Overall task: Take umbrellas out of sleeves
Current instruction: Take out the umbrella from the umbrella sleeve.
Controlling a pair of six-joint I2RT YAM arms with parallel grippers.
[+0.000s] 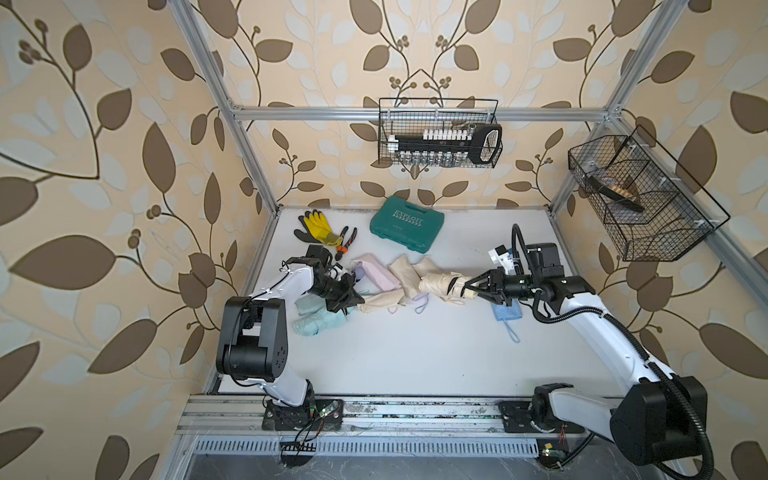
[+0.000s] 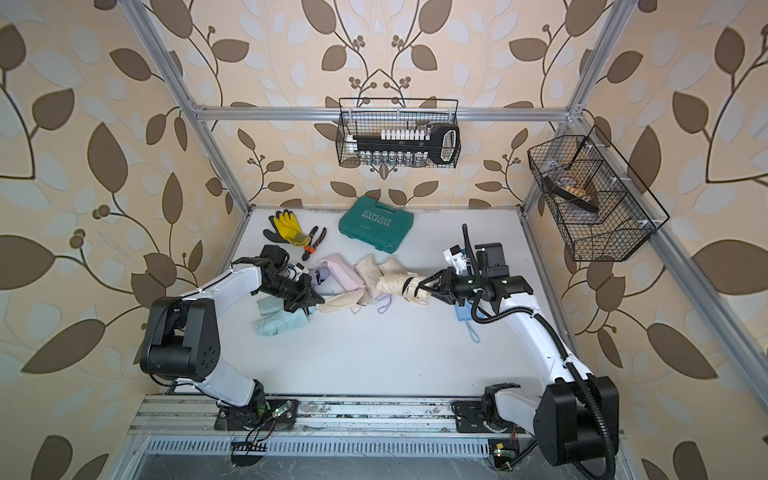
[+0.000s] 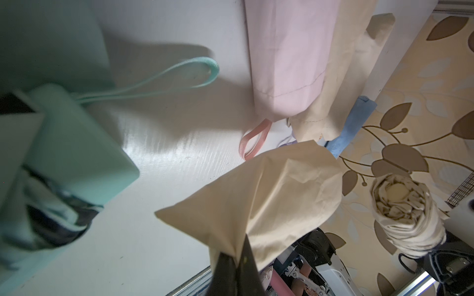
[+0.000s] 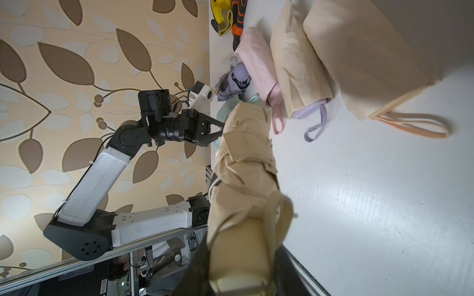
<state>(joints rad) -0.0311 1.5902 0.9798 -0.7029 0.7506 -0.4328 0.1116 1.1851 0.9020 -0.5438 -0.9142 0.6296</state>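
**Cream umbrella**: folded and strapped, held off the tabletop about midway between its left and right edges. The handle end is pinched in the jaws of the right gripper.

**Cream sleeve**: limp, with one corner pinched tight in the jaws of the left gripper. In the left wrist view its mouth stands apart from the umbrella's tip.

**Pile toward the left edge:** pink sleeve, two more cream sleeves, lilac umbrella, mint umbrella.

**Blue sleeve**: flat, partly under the right gripper.

**Far edge:** green case, yellow-black gloves, pliers.
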